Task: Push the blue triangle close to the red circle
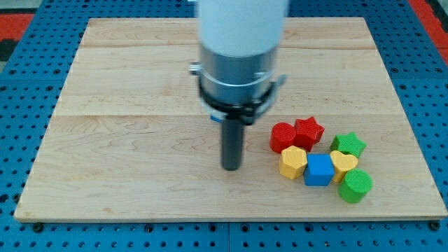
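Observation:
My tip (231, 168) rests on the wooden board (126, 140), to the left of a cluster of blocks. The red circle (282, 136) lies at the cluster's upper left, about 70 px to the right of the rod. A small sliver of a blue block (215, 117) shows just left of the rod, under the arm's grey collar. Its shape is hidden by the arm, so I cannot tell if it is the blue triangle. It lies above my tip in the view.
A red star (309, 130) touches the red circle on its right. Below and to the right sit a yellow hexagon (293, 162), a blue cube (320, 170), a yellow heart (343, 162), a green star (348, 144) and a green circle (355, 185).

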